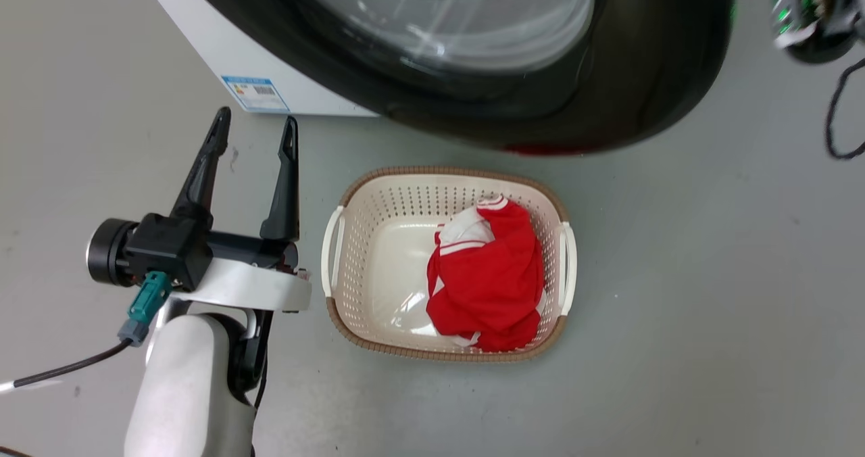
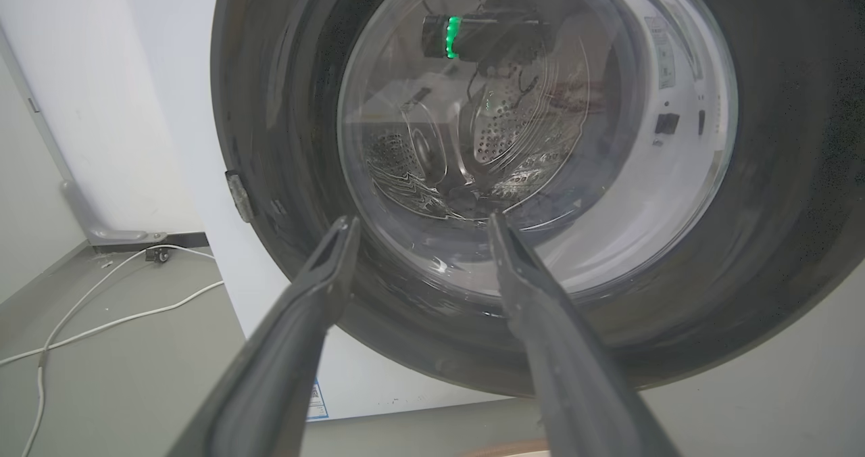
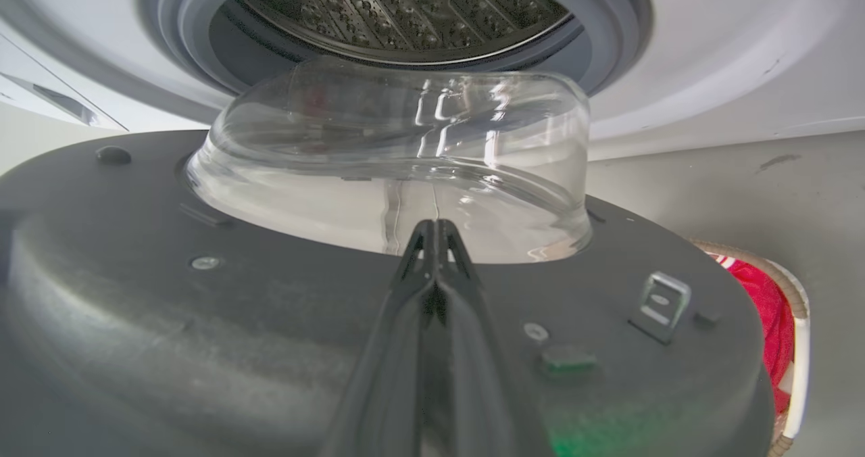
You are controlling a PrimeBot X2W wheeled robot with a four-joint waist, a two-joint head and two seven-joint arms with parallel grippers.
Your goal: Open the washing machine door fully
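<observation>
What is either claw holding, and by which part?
Nothing. The left claw is open and empty; the right claw is shut on nothing, over the washing machine door.

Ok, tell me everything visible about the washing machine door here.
The door is a big round disc with a glossy black outer ring and a clear glass bowl bulging from its matte dark inner face, which carries screws and a metal latch. It stands swung away from the drum opening, partly open. The right tool, shut, points across the inner face; contact is unclear.
</observation>
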